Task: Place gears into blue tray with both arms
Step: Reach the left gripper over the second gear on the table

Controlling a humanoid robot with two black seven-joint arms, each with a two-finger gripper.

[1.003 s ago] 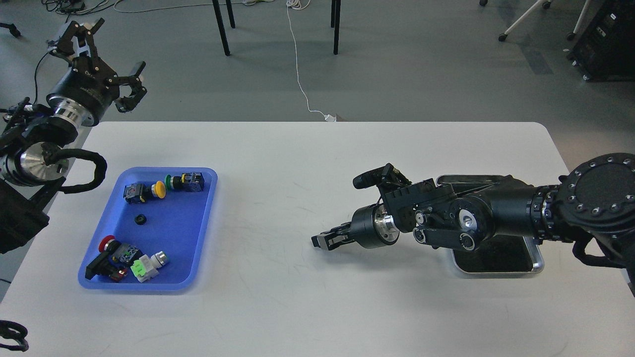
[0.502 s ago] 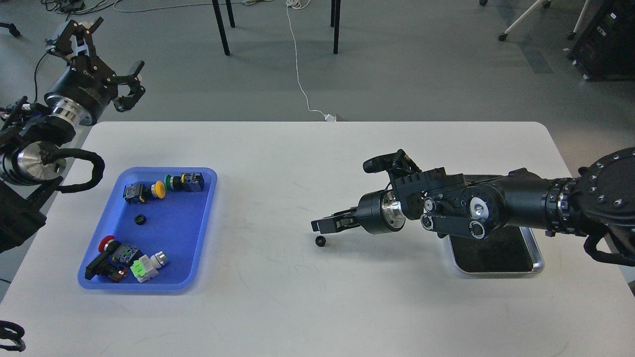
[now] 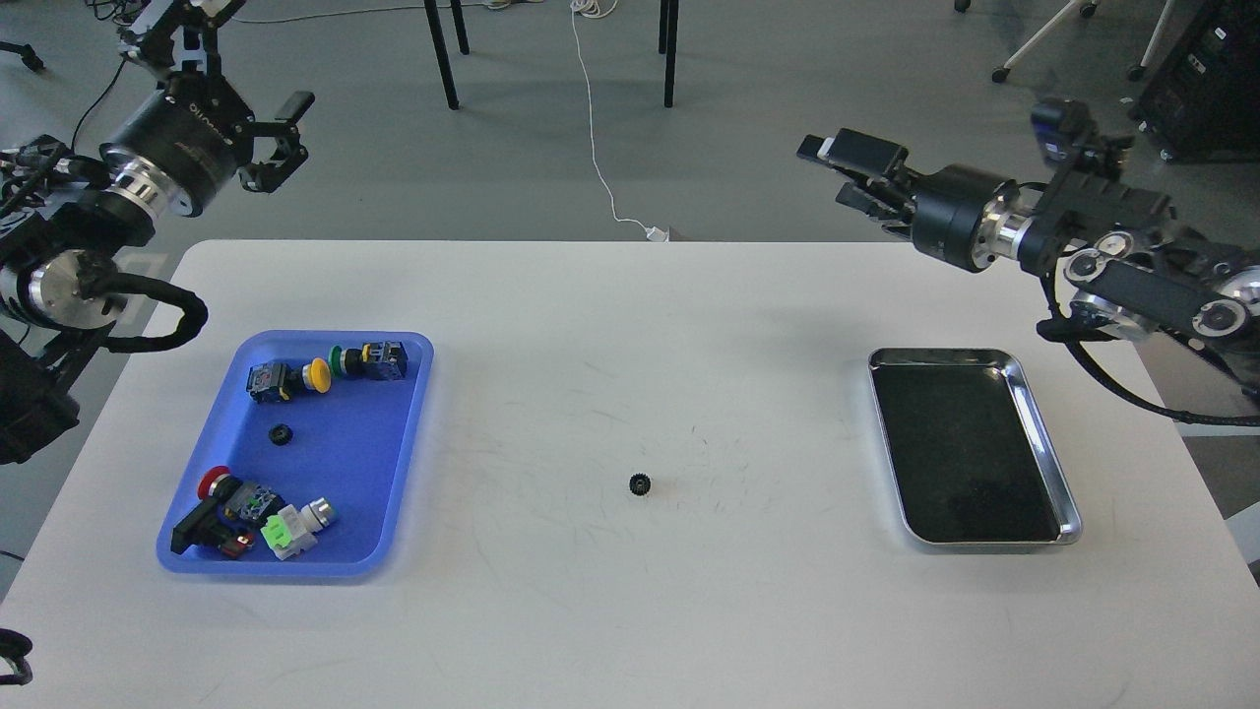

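Note:
One small black gear (image 3: 640, 483) lies by itself on the white table, near the middle. A second gear (image 3: 281, 433) rests inside the blue tray (image 3: 354, 473) at the left, among several push-button switches. My left gripper (image 3: 241, 84) hangs high beyond the table's far left corner, its fingers spread open and empty. My right gripper (image 3: 852, 172) is raised beyond the far right of the table, pointing left, open with nothing between its fingers. Both grippers are well away from the gears.
A shiny steel tray (image 3: 1068, 512) with a dark bottom sits at the right side of the table. Switches with yellow, green and red caps (image 3: 316, 373) lie in the blue tray. Chair legs and a white cable are on the floor behind.
My right gripper let the gear go onto the table's middle, then lifted and swung back to the far right, uncovering the steel tray. The left gripper rose slightly.

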